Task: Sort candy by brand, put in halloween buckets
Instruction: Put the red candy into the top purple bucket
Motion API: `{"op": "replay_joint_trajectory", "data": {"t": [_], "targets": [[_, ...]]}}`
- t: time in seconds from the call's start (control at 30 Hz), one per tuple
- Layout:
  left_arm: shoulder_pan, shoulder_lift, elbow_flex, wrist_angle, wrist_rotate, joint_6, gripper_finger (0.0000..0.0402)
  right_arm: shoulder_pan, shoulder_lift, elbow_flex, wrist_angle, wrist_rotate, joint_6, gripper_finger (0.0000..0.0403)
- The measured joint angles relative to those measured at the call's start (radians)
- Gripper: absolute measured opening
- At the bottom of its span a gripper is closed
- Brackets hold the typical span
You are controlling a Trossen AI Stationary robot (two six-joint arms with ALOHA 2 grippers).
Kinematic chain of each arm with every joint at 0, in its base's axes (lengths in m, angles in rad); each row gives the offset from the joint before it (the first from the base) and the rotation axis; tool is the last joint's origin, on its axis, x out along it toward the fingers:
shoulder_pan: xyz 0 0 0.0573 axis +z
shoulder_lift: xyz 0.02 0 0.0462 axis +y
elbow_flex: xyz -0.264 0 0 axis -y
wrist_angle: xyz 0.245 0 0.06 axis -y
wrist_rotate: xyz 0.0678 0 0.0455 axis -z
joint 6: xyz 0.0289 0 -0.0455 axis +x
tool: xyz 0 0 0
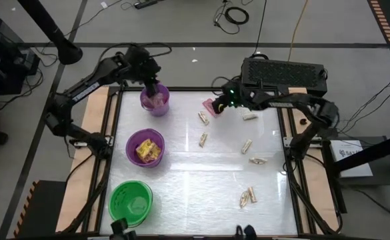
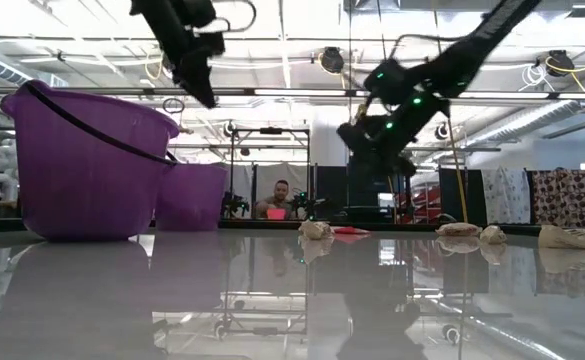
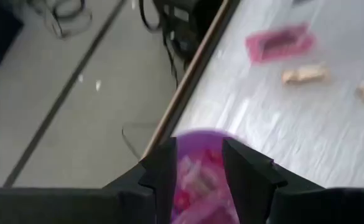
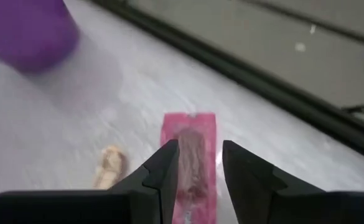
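My left gripper [image 1: 153, 90] hangs open above the small purple bucket [image 1: 156, 104], which holds pink-red packets [image 3: 194, 180]. My right gripper [image 1: 219, 105] is open and tilted down over a flat pink-red packet [image 4: 191, 127] lying at the table's far middle. In the low view it hangs clear above the table top, and the packet lies under the gap between its fingers. The wider purple bucket [image 1: 130, 151] holds yellow packets [image 1: 148, 151]. The green bucket [image 1: 131, 200] stands at the near left. Several pale tan pieces [image 1: 203, 140] lie on the table.
The three buckets stand in a row along the table's left side. Tan pieces are scattered over the middle and right [image 1: 257, 161], with a pair near the front [image 1: 248, 197]. One tan piece [image 4: 109, 167] lies close beside the pink packet. A black box [image 1: 285, 72] sits behind the far edge.
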Motion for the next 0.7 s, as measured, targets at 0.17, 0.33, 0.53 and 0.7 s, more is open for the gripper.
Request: {"op": "replay_joint_trajectory", "data": {"t": [0.17, 0.33, 0.53, 0.7], "targets": [[0.000, -0.034, 0.000, 0.013, 0.026, -0.074, 0.0135, -0.021, 0.140, 0.177, -0.175, -0.100, -0.044, 0.0133], [0.008, -0.034, 0.001, -0.055, 0.019, -0.106, 0.0135, -0.020, 0.254, 0.288, -0.244, -0.180, -0.050, 0.0174], [0.009, -0.034, 0.000, -0.091, -0.007, -0.152, 0.0135, -0.020, 0.314, 0.346, -0.331, -0.167, -0.026, 0.0231], [0.016, -0.034, 0.000, -0.091, -0.032, -0.157, 0.0135, -0.017, 0.317, 0.347, -0.377, -0.117, -0.003, 0.0266]]}}
